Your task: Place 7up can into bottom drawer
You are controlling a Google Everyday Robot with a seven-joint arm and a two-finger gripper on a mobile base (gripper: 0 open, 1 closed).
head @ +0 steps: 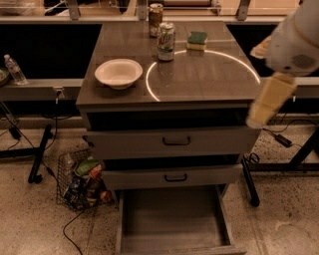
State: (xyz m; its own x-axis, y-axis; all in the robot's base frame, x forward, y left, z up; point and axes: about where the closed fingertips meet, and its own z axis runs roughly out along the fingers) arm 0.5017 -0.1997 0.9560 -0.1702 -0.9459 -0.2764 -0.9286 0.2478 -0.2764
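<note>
The 7up can [166, 41], pale with a green logo and silver top, stands upright at the back middle of the grey cabinet top [199, 84]. The bottom drawer [172, 219] is pulled out near the floor, a wide shallow grey tray with nothing in it. My arm comes in from the upper right as a white and cream shape, and its lower end, the gripper [255, 118], hangs beside the cabinet's right front corner. It is well right of the can and far above the drawer, and it holds nothing that I can see.
A darker can [155, 13] stands behind the 7up can. A green and yellow sponge [197, 40] lies to its right and a white bowl [118, 73] at front left. The two upper drawers [176, 141] are slightly ajar. A wire basket [82, 182] of packets sits on the floor at left.
</note>
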